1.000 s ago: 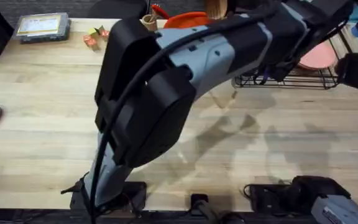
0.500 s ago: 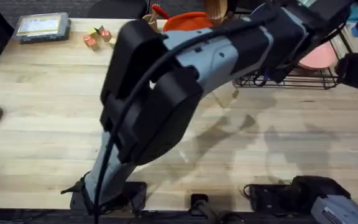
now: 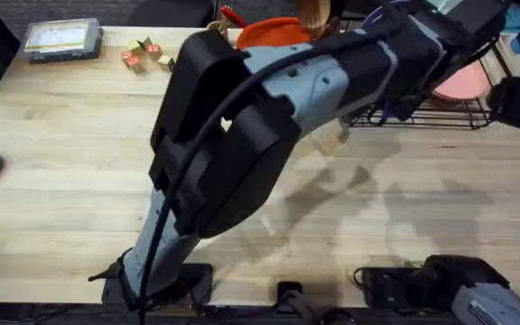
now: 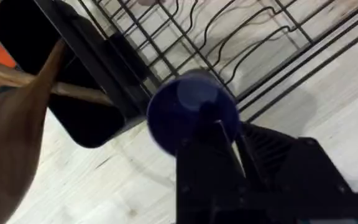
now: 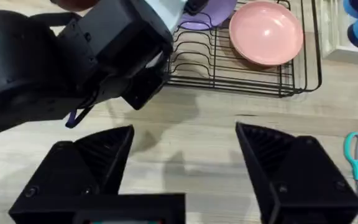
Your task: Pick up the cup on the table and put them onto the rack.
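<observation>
Navy cup [image 4: 193, 117] in left pincer [image 4: 229, 149]; arm outstretched above rack [image 4: 229, 37]

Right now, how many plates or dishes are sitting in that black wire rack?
2 that I can see: a pink plate toward one end of the rack, and a purple dish beside it, partly behind the left arm. More may be hidden.

The left arm [image 3: 269, 117] is built of grey links joined by bulky black housings, with a black cable running along its length. The right pincer [image 5: 185, 180] has two broad black fingers [image 5: 291, 168] with ribbed inner faces. A small green light glows on a black housing at the upper left of the right wrist view.
</observation>
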`<action>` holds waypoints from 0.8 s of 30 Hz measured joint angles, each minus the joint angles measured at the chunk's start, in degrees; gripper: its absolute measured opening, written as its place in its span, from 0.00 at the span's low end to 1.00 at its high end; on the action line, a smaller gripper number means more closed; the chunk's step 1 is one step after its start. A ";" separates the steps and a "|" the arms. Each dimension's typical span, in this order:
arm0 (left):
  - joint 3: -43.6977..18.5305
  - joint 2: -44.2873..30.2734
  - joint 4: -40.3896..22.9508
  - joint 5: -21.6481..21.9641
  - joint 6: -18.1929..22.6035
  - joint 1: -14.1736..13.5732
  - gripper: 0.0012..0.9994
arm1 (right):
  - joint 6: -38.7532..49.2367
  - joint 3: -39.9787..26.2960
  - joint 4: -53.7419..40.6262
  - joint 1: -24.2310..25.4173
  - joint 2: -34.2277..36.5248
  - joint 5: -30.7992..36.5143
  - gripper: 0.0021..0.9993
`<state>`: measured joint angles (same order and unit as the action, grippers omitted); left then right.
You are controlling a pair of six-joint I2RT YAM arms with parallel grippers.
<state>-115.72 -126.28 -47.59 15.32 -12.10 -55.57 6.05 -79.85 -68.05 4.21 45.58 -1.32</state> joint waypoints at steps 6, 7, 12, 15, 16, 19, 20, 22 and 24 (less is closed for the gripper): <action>0.00 0.00 0.00 0.47 0.12 0.00 0.19 | 0.01 0.00 0.02 0.00 0.02 0.00 0.99; 0.00 0.00 0.00 0.58 0.14 0.00 0.20 | 0.00 0.00 0.02 0.00 0.02 0.00 0.99; 0.00 0.00 0.00 0.90 0.16 0.07 0.25 | -0.01 0.00 0.02 0.00 0.02 0.00 0.99; 0.00 0.00 0.00 1.04 0.16 0.11 0.29 | -0.01 0.00 0.02 0.00 0.00 0.00 0.99; 0.00 0.00 0.00 1.04 0.16 0.11 0.30 | 0.00 0.00 0.02 0.00 0.00 0.00 0.99; 0.00 0.00 0.00 1.25 0.16 0.22 0.35 | 0.01 0.00 0.02 0.00 0.02 0.00 0.99; 0.00 0.00 0.02 1.25 0.16 0.24 0.35 | 0.00 0.00 0.02 0.00 0.00 0.00 0.99; 0.00 0.00 0.02 1.38 0.20 0.26 0.38 | 0.00 0.00 0.02 0.00 0.01 0.00 0.99; -0.02 0.00 0.04 1.43 0.26 0.26 0.39 | 0.01 0.00 0.02 0.00 0.01 0.00 0.99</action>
<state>-115.74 -126.28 -47.56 16.75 -11.84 -55.31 6.06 -79.85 -68.03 4.21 45.59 -1.32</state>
